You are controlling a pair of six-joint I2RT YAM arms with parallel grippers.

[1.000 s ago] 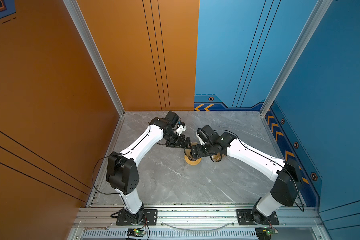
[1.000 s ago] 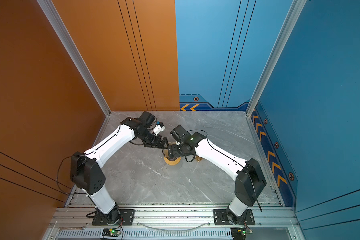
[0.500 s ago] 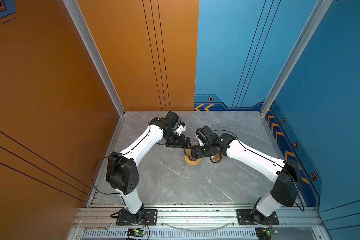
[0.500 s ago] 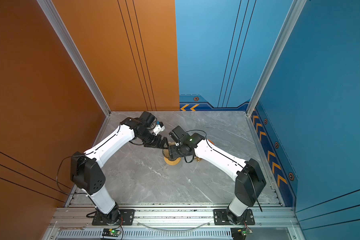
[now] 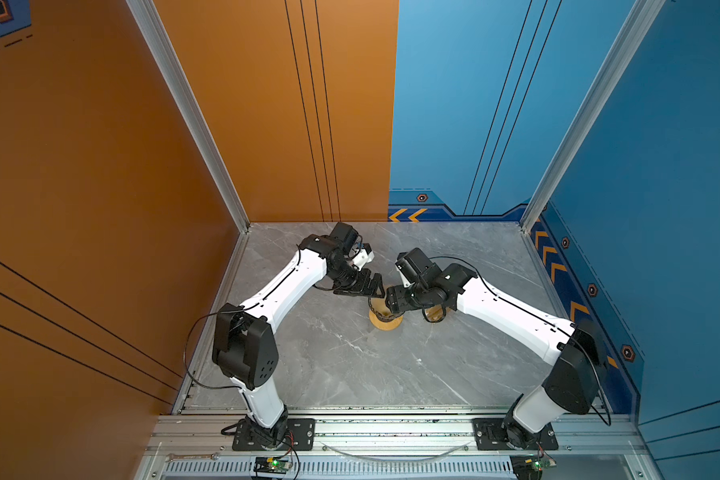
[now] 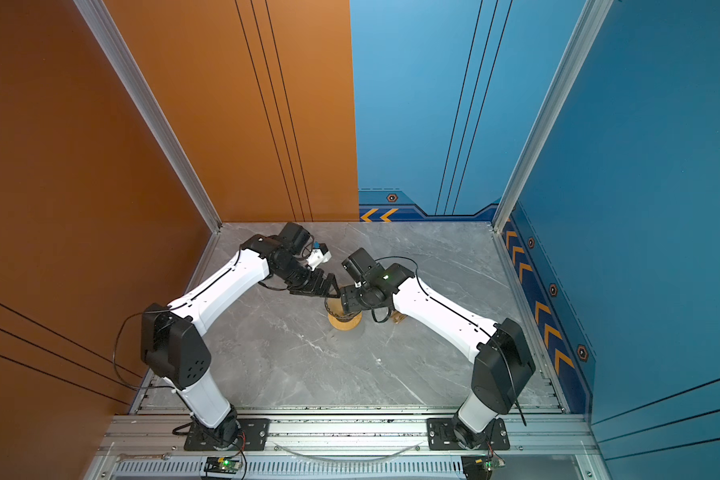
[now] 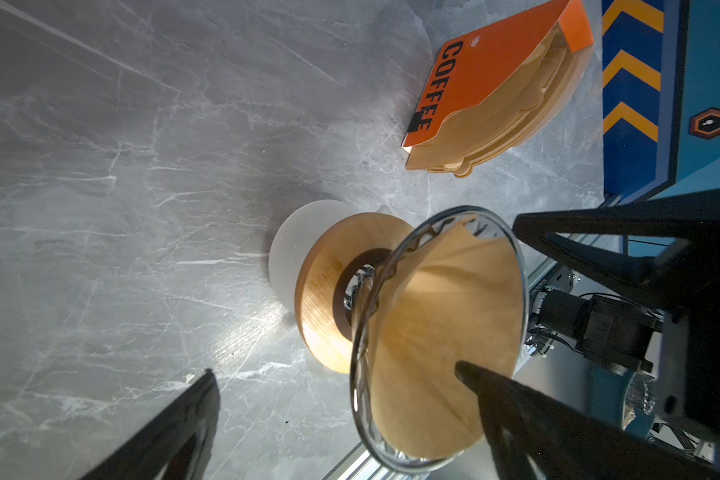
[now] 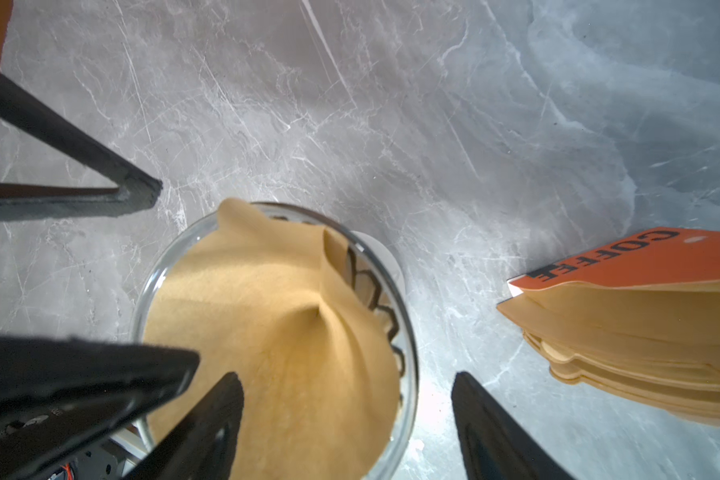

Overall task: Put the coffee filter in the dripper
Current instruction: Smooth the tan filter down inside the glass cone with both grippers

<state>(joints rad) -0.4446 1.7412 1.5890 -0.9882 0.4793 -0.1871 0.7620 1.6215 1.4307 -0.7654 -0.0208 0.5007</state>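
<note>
Inside the dripper (image 8: pixel 165 264), the coffee filter (image 8: pixel 267 328)

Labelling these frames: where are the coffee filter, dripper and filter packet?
coffee filter (image 8: pixel 267 332), right wrist view, paper wall
dripper (image 8: pixel 167 257), right wrist view, glass rim
filter packet (image 7: pixel 495 70), left wrist view, orange cover

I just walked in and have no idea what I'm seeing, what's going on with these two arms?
Two arms are working on a paper coffee filter and a clear dripper that stands on a wooden ring. The filter sits inside the cone, creased on one side. The left gripper and the right gripper are both open at the rim, each with one finger over the paper and one outside the glass, gripping nothing. A packet of spare filters lies nearby on the table.
</note>
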